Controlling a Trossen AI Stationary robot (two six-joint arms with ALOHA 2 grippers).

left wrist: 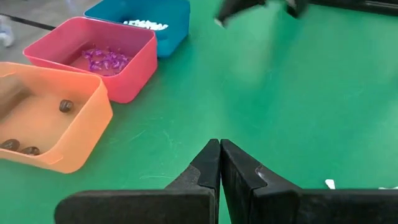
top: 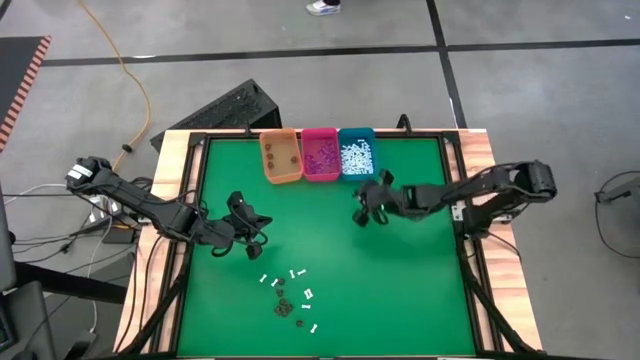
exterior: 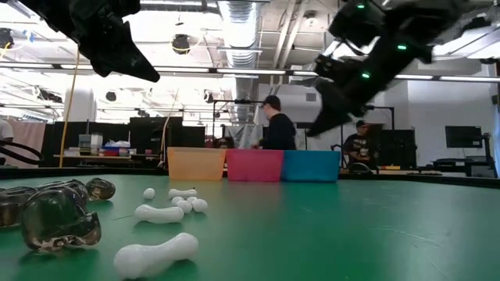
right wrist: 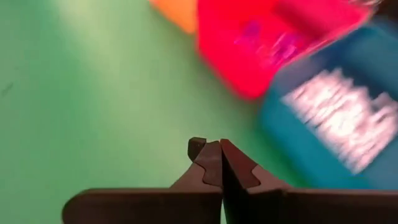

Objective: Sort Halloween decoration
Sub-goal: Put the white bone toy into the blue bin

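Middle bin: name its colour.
Pink; the middle bin holds purple bits, clearest in the left wrist view.

Grey concrete floor crossed by dark tape lines. Orange cable snaking over it. Striped hazard mat at one edge. Beyond the table, a workshop: bright ceiling lights, ducts, cluttered benches, monitors, two people standing behind.
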